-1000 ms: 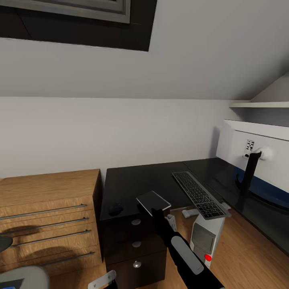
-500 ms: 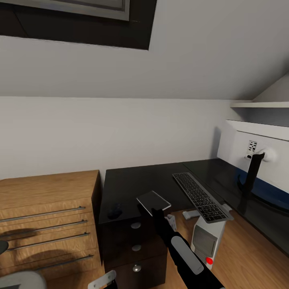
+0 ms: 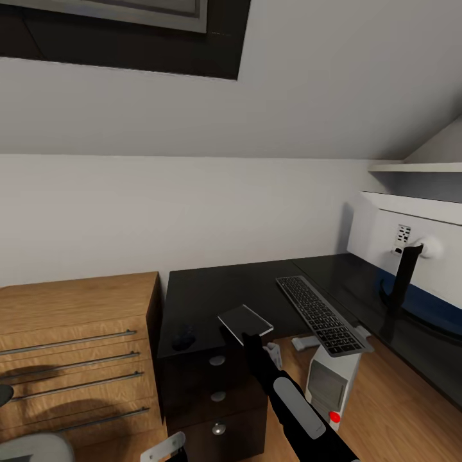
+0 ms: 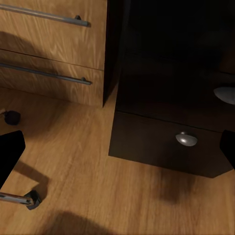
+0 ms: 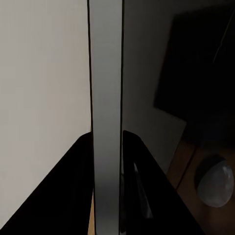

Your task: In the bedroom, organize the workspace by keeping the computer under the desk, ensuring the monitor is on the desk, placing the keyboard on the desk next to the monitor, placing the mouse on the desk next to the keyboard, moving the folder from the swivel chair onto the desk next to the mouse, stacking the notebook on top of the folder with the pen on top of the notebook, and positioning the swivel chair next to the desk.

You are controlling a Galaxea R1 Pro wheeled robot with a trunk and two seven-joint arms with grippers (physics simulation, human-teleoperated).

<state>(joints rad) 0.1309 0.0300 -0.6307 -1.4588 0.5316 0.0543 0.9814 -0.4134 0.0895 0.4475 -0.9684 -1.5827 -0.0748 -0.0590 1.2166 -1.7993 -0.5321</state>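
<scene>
My right gripper (image 3: pixel 248 335) is shut on the light-grey notebook (image 3: pixel 245 321), held just above the front edge of the black desk (image 3: pixel 224 292). In the right wrist view the notebook (image 5: pixel 106 98) runs edge-on between the fingers. The mouse (image 3: pixel 185 335) lies left of it and the keyboard (image 3: pixel 317 311) to its right. The monitor (image 3: pixel 417 240) stands on the desk's right wing, over a blue patch that may be the folder. The computer (image 3: pixel 330 378) stands under the desk. My left gripper (image 4: pixel 117 152) is open, low by the swivel chair (image 3: pixel 32 447). The pen is out of view.
A light-wood drawer chest (image 3: pixel 77 346) stands left of the desk. The desk's black drawer unit (image 3: pixel 218 388) with silver knobs (image 4: pixel 186 139) is right in front of me. The chair's chrome leg and caster (image 4: pixel 27 199) rest on the wood floor. A wall shelf (image 3: pixel 417 167) hangs above the monitor.
The whole view shifted slightly a second ago, so the chair seat sits lower in the corner. The right gripper and notebook have held still in the picture.
</scene>
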